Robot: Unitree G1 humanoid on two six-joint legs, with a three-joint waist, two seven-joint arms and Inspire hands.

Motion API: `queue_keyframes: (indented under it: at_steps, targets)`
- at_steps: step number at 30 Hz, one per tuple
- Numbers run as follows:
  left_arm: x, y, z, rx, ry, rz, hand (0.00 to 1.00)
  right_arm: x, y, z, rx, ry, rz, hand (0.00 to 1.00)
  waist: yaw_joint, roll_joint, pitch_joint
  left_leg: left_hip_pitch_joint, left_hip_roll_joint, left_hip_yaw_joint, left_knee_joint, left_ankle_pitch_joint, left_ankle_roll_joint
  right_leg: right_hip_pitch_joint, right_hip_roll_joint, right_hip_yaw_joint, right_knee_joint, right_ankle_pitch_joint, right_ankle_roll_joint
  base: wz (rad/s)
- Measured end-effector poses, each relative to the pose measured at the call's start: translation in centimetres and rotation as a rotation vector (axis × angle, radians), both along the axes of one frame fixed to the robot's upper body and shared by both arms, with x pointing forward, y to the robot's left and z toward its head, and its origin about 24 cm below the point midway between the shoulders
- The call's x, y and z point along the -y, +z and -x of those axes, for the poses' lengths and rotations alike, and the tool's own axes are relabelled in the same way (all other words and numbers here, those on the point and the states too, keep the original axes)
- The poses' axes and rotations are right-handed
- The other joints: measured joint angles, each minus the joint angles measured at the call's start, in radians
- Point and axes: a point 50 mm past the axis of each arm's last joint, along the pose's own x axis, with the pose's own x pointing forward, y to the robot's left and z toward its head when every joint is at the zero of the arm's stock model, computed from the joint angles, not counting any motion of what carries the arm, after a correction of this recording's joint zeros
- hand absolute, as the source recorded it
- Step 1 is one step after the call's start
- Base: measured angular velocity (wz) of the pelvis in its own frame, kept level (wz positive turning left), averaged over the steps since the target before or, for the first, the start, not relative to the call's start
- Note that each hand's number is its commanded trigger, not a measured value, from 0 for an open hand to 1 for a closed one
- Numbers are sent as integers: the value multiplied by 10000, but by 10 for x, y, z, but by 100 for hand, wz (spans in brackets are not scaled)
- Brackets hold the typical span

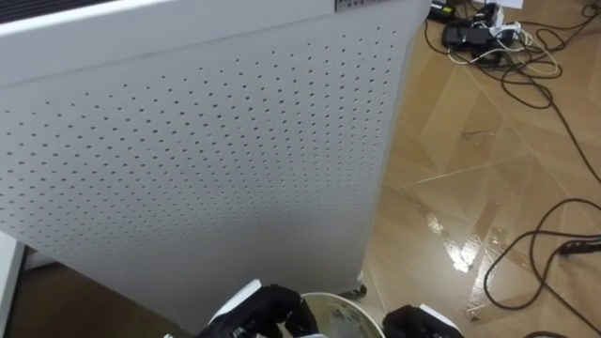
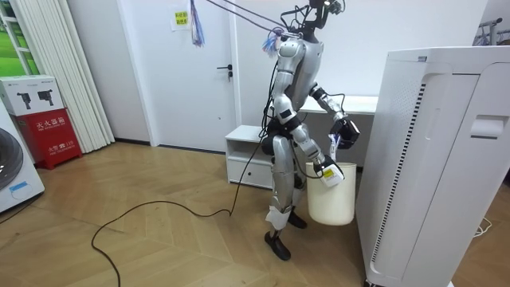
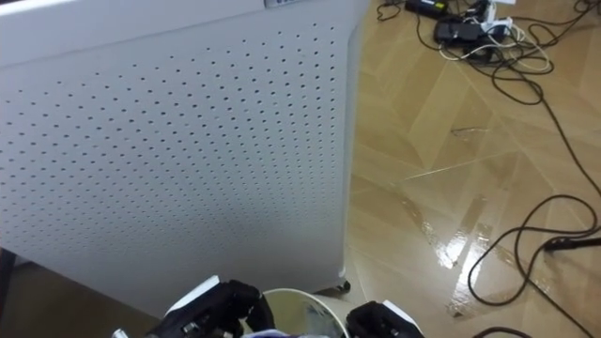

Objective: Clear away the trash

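The room is bright, with an even and soft light. On the wooden floor (image 1: 441,188) a white patch of glare lies near the lower corner of the white perforated panel (image 1: 188,160), which turns a little grey toward its lower edge. Daylight shows at the window (image 2: 12,36) on the room view's left; shadows on the floor are weak.

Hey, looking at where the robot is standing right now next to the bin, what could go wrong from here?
1. The white perforated cabinet stands close in front of the robot. The left hand or right hand, seen either side of the bin rim, might knock against it.
2. Loose cables lie on the floor to the robot's right, and a step that way could snag them.
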Motion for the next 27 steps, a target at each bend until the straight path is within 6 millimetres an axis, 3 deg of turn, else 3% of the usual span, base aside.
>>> queue_keyframes:
  at_steps: [27]
  targets:
    - [-5, -10, 8, -883, -596, -457, 0, 6, -8, 12, -409, -361, -161, 100, 6, 7, -147, 538, 1, 1, -114, 1, -4, 574, 83, -10, -197, 10, -7, 0]
